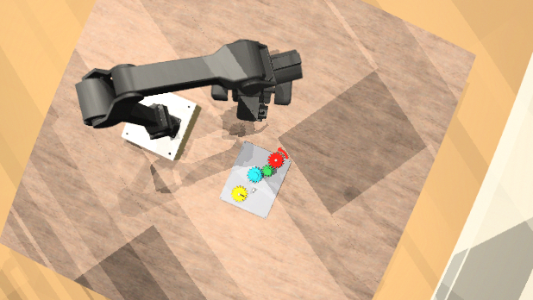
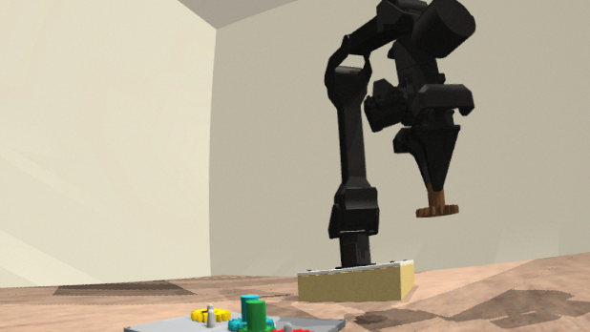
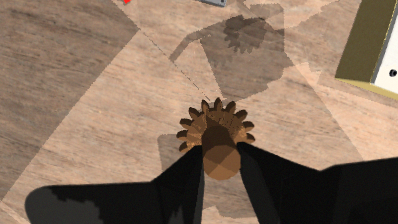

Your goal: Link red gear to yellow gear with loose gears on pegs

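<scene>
Brown gear point(image 2: 437, 211) point(image 3: 200, 127) hangs in the gripper point(image 1: 252, 118) point(image 2: 435, 190) point(image 3: 219, 151), off the board point(image 1: 265, 209) point(image 2: 167, 323) point(image 3: 212, 2)

Top view: the arm point(image 1: 177, 78) point(image 2: 353, 143) reaches out from its base point(image 1: 190, 108) point(image 2: 348, 288) point(image 3: 362, 45), with the gripper over the table point(image 1: 345, 254) point(image 2: 535, 277) point(image 3: 75, 100), beyond the board's edge; the brown gear is hidden under it. On the board, the red gear point(image 1: 273, 164) point(image 2: 296, 330) sits beside the red arrow point(image 1: 283, 153); the green gear point(image 1: 267, 171) point(image 2: 256, 317) is next to red, and the cyan gear point(image 1: 254, 174) point(image 2: 249, 307) next to green, their teeth appearing to meet; the yellow gear point(image 1: 236, 191) point(image 2: 198, 315) stands apart from cyan, and a bare peg point(image 1: 253, 190) point(image 2: 211, 319) rises near the space between them.

Exterior view: the fingers point down and grip the brown gear's upright stem; its toothed disc hangs below them, in the air and tilted slightly; the bare peg stands in front of yellow; the green and cyan stems stand upright, while red is cut off by the lower edge.

Wrist view: the fingers are closed on the brown stem, one at each side; the toothed disc shows beyond it; one corner of the board shows at the upper edge, with a speck of red well to its left.
</scene>
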